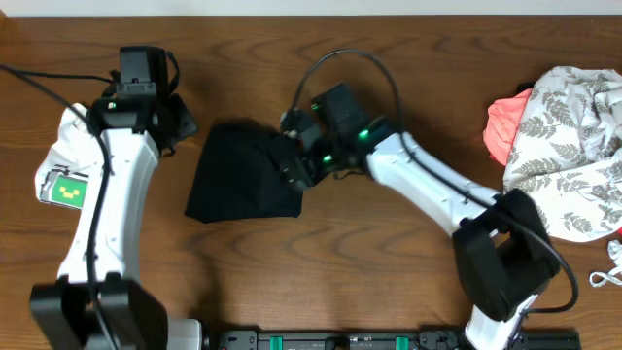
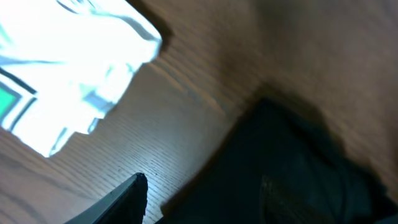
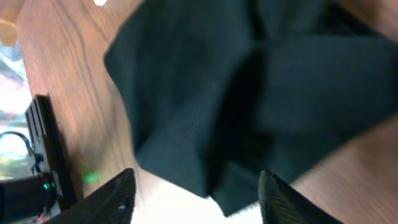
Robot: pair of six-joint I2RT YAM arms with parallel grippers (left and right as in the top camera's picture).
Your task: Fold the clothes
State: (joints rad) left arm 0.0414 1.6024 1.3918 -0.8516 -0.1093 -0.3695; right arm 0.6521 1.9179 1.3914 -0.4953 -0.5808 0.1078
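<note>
At the far left of the table (image 1: pixel 340 262), a crumpled white cloth (image 1: pixel 58 165) with a green and yellow tag is seen under the left arm. The left claw (image 1: pixel 178 123) is held just left of the far-left corner of the black garment (image 1: pixel 243 170). Both dark fingers are shown apart in its wrist view, so it is released.

The garment lies at the middle of the table, gathered into a compact, skewed four-sided shape. It is about as wide as it is deep, so no clear long axis is offered. The fabric is matte and soft, flat on the left and bunched into overlapping folds on the right.

The right claw (image 1: pixel 293 165) is set over that bunched right edge and is the nearer one. It is released, with the fingers wide apart and nothing pinched between them. The garment lies to its left, so any tidying is judged to fall to this arm.

At the right edge, a leaf-printed cloth (image 1: pixel 573 136) and a coral cloth (image 1: pixel 505 131) are heaped, well apart from both claws.
</note>
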